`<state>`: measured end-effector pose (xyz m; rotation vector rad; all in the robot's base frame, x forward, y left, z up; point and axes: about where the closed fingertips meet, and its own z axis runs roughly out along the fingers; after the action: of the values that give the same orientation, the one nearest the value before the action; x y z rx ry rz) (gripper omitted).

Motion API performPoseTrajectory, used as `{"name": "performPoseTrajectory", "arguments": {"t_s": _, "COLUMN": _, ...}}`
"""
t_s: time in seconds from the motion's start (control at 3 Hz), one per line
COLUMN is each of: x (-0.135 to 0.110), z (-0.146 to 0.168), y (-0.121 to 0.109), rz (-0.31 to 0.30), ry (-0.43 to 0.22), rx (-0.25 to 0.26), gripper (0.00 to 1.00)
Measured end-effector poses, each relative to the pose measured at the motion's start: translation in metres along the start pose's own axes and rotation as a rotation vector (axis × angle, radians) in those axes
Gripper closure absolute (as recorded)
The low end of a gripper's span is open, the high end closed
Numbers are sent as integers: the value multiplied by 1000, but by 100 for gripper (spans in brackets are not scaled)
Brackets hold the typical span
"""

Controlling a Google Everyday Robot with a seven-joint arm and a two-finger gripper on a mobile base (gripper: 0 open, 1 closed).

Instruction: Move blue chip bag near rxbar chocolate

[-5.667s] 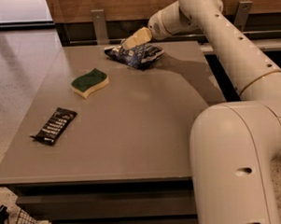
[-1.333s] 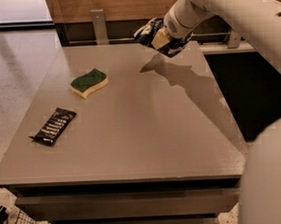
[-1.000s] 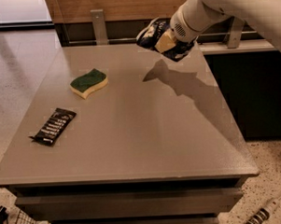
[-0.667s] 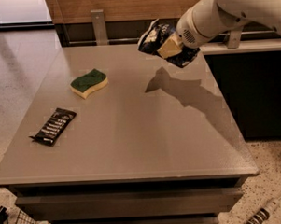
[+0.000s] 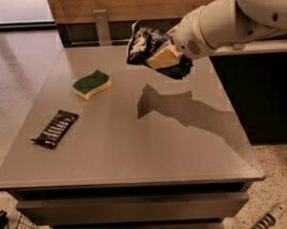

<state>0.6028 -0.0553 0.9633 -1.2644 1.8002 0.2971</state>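
Grey table beneath end effector holding blue chip bag aloft.

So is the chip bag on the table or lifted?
Lifted. The gripper holds the blue chip bag in the air over the table's far half; its shadow lies separate below.

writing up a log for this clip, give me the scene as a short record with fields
hand: above the far right of the table, shut on the chip bag
chip bag: crumpled, dark blue, held in the air off the table
chocolate bar: black wrapper, flat near the table's left edge
sponge: green and yellow, on the table beyond the bar
task state: bag not yet near the bar
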Motion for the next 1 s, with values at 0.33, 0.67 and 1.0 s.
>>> {"name": "performPoseTrajectory", "arguments": {"t_s": 0.33, "x": -19, "z": 18, "y": 29, "rz": -156, "ry": -59, "rx": -131, "gripper": 100}}
{"name": "performPoseTrajectory", "arguments": {"t_s": 0.67, "x": -25, "z": 37, "y": 61, "rz": -330, "ry": -100, "rx": -276, "gripper": 100}}
{"name": "performPoseTrajectory", "arguments": {"t_s": 1.0, "x": -20, "z": 50, "y": 88, "rz": -493, "ry": -131, "rx": -420, "gripper": 100}}
